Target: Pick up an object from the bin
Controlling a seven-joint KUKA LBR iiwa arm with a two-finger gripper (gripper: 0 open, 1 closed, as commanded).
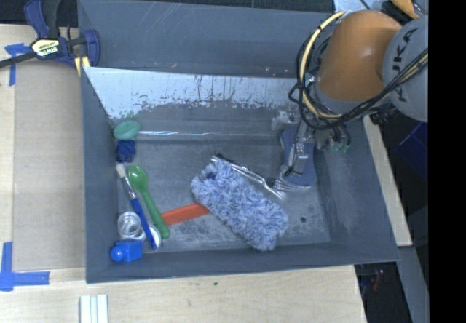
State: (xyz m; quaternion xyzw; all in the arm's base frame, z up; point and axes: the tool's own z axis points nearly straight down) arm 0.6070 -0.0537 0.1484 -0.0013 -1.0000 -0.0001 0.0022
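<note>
My gripper (297, 166) hangs low in the right half of the bin, under the orange wrist cover. It sits just right of a blue fluffy duster head (240, 206) that lies at the bin's middle. A silvery metal strip (244, 172) runs along the duster's upper edge, and its right end lies just below the gripper. A flat orange-red piece (185, 214) pokes out from under the duster's left side.
Along the left wall lie a green spoon (143, 192), a blue and white brush (143, 218), a clear ring (129, 225), a blue cap (125, 252) and a teal and blue lump (127, 137). The arm and its cables cover the bin's upper right.
</note>
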